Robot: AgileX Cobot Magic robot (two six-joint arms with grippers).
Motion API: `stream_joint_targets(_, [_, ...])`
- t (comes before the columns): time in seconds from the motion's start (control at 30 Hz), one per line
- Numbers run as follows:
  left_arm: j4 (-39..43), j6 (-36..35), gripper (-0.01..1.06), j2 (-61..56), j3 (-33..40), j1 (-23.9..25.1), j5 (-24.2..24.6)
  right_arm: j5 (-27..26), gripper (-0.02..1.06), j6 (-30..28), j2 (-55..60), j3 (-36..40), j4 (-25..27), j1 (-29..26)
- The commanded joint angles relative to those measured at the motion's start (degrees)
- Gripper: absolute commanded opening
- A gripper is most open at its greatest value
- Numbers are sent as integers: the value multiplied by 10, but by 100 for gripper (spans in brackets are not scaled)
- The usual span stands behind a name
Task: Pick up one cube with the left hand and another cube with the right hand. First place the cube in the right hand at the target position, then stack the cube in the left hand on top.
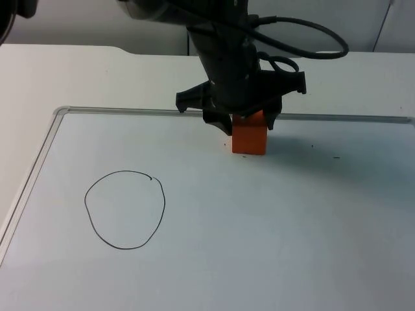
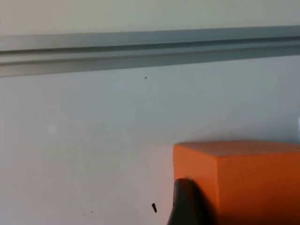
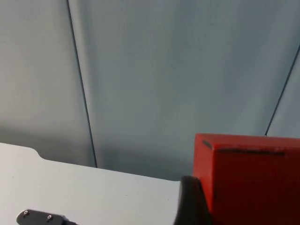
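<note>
The orange foam cube (image 1: 249, 138) sits on the white whiteboard sheet (image 1: 259, 227) that covers the tabletop, close to the sheet's far edge and a little right of its middle. The left gripper (image 1: 249, 124) is down over it from above, its two black fingers standing on either side of the cube's upper part — clenched on the cube, with the cube's base on the sheet. In the left wrist view the same orange cube (image 2: 243, 180) stands against one black fingertip (image 2: 187, 204), with the sheet's grey metal frame rail (image 2: 150, 47) running across behind it.

A second cube — a red one (image 3: 251, 180) — shows in the right wrist view, pressed against a black fingertip (image 3: 191, 201) of the right gripper, which grasps it up off the tabletop with the grey partition wall (image 3: 164, 79) behind it.

A hand-drawn black circle (image 1: 124, 209) marks the sheet nearer its left edge and toward the front, well apart from the orange cube.
</note>
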Motion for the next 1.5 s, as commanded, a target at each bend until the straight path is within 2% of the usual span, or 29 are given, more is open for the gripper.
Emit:
stream_joint_targets(0.0, [-8, 17, 10, -10, -4, -4, 13, -15, 0, -4, -5, -5, 0, 2])
stream_joint_targets(0.03, [-7, 39, 1, -20, -4, -4, 24, -15, 0, -4, -5, -5, 0, 2])
stream_joint_targets(0.07, [-4, 49, 0, -28, -4, -4, 29, -15, 0, -4, -5, -5, 0, 2])
stream_joint_targets(0.27, [17, 77, 0, -62, -4, -4, 72, -22, 0, -4, -5, -5, 0, 2])
stream_joint_targets(0.4, [41, 113, 0, -95, -5, -4, 148, -27, 0, -4, -5, -5, 0, 2])
stream_joint_targets(0.43, [41, 113, 0, -95, -5, -4, 148, -27, 0, -4, -5, -5, 0, 2])
stream_joint_targets(0.47, [46, 131, 0, -105, -5, -4, 183, -28, 0, -4, -5, -5, 0, 2])
stream_joint_targets(0.57, [62, 155, 0, -128, -5, -4, 246, -29, 0, -7, -5, -5, 0, 2])
stream_joint_targets(0.7, [94, 165, 0, -155, -5, -4, 284, -28, 0, -7, -5, -5, 0, 2])
stream_joint_targets(0.83, [125, 165, 0, -195, -5, -4, 287, -26, 0, -7, -5, -5, 0, 2])
stream_joint_targets(1.23, [129, 212, 0, -301, -4, -4, 287, -23, 0, -8, -1, -5, 0, 2])
stream_joint_targets(1.47, [175, 211, 0, -426, 25, -4, 287, -23, 0, -8, -1, -5, 0, 2])
